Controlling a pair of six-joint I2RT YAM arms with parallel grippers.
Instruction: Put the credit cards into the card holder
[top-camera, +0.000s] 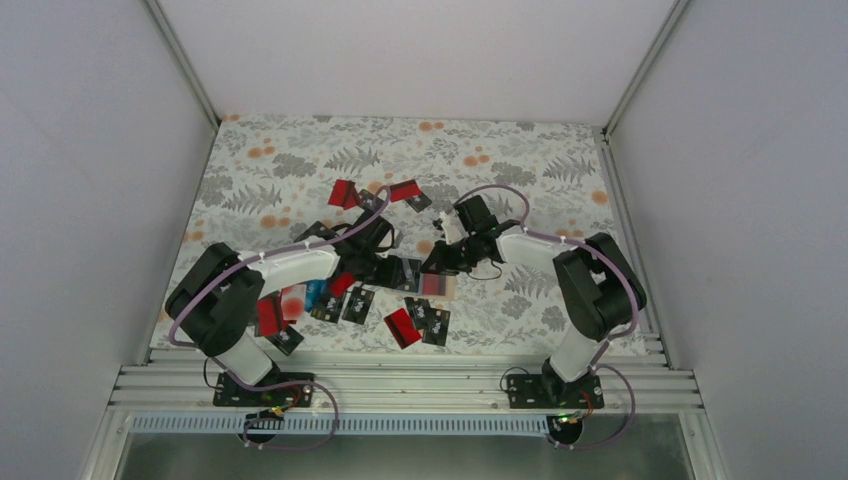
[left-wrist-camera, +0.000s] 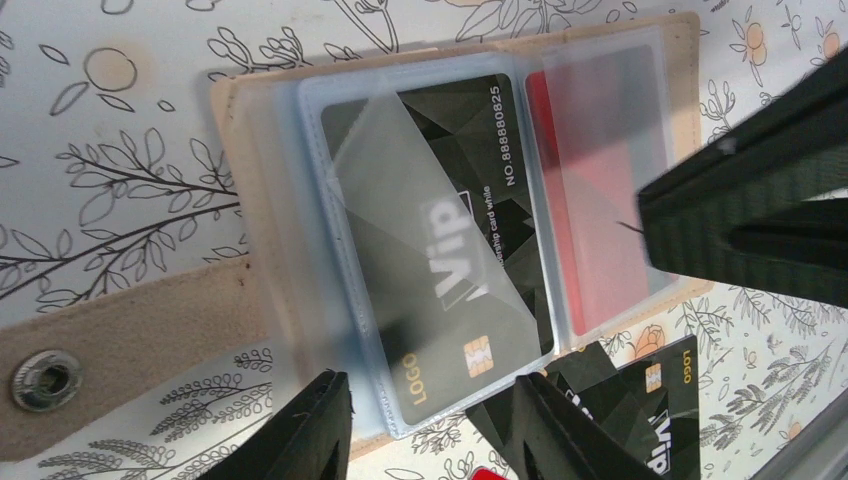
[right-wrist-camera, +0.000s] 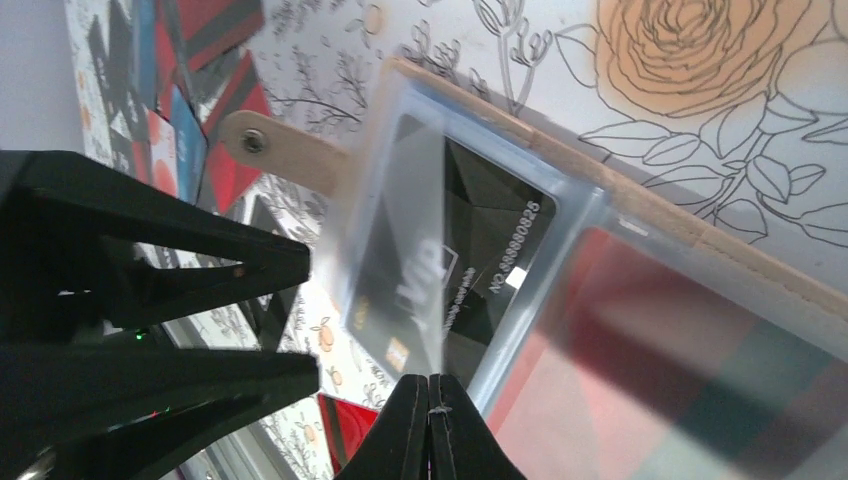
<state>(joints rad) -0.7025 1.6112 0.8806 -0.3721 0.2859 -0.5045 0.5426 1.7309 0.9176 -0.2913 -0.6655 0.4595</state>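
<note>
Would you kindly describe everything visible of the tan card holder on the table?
The tan folding card holder lies open and flat on the floral table, suede-like outside, with a snap-stud strap. Its clear plastic sleeves hold a black VIP card and a red card. The right pincer appears shut on one sleeve leaf.

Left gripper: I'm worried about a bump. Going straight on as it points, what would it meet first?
The open card holder: the left gripper's jaws straddle the near edge of its clear sleeve holding the black VIP card. Depth is unclear, so it may be touching.
</note>
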